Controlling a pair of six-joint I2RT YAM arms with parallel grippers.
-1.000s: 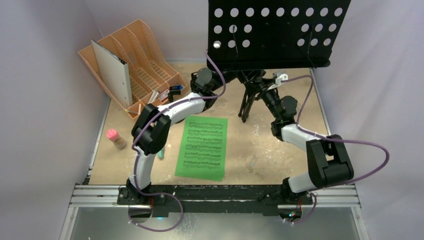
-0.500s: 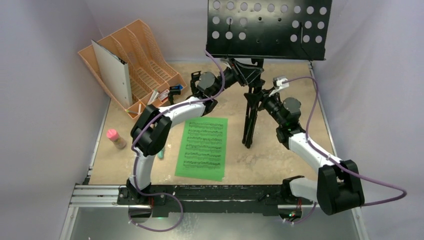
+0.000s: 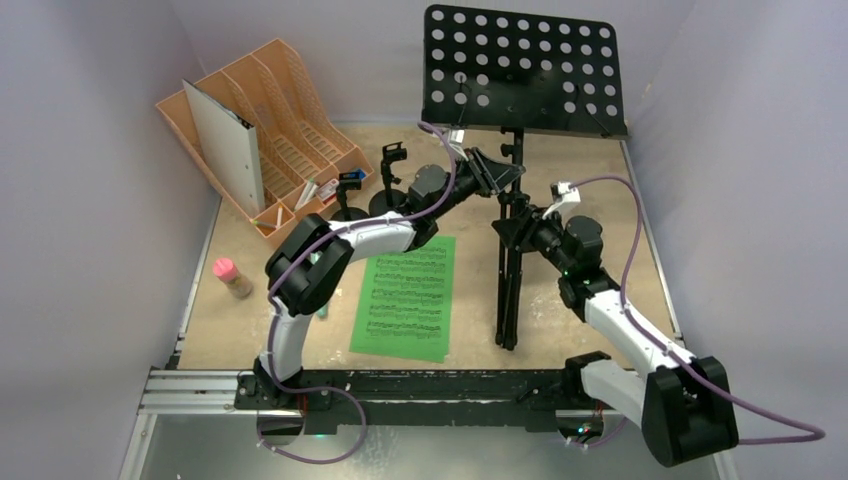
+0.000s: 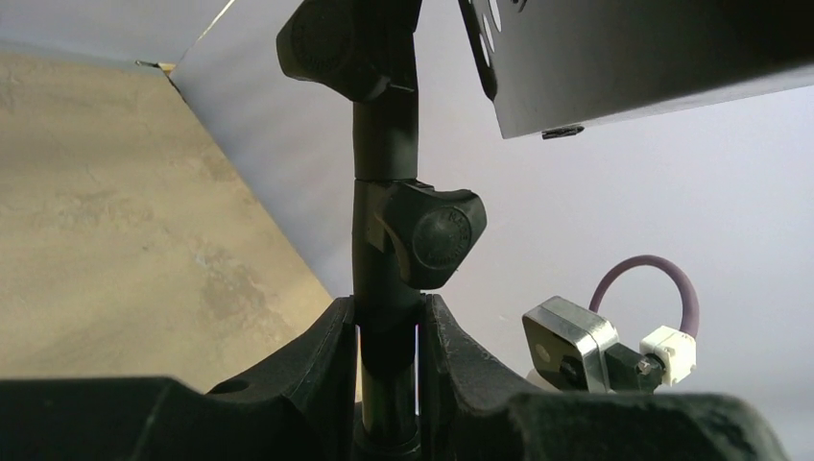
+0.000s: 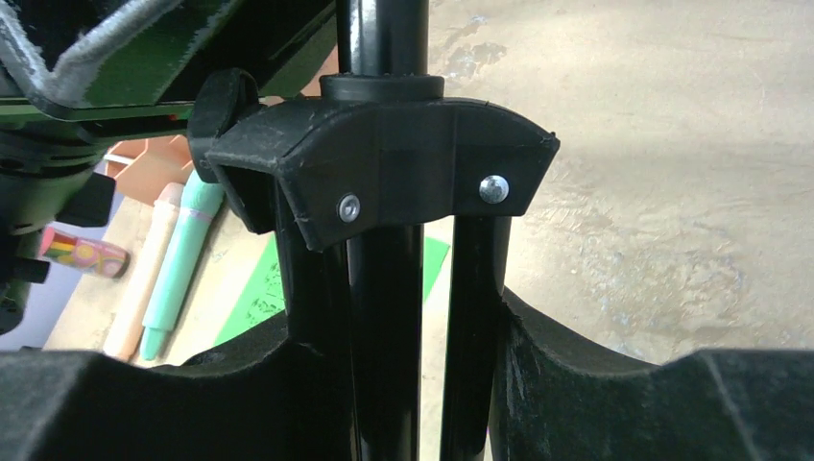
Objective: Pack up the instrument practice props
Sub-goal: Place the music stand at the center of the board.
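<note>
Sandy desk point(image 3: 240, 330) between pale walls, with bare ground right of the green sheet point(image 3: 405, 295). The tripod point(image 3: 509, 290) is held in the air at centre frame, legs folded. The left hand point(image 4: 388, 331) clamps its pole below a knob. The right hand point(image 5: 403, 384) grips the folded legs under the collar. The right wrist view shows the teal microphone point(image 5: 182, 259) plainly at its left, while from above the left arm covers most of it.

Soft, even overhead light; faint shadows on the tan table point(image 3: 250, 330). Top view sharp. Wrist views: the black tripod point(image 4: 386, 182) nearly silhouetted, nearest gripper fingers point(image 4: 461, 365) blurred.
</note>
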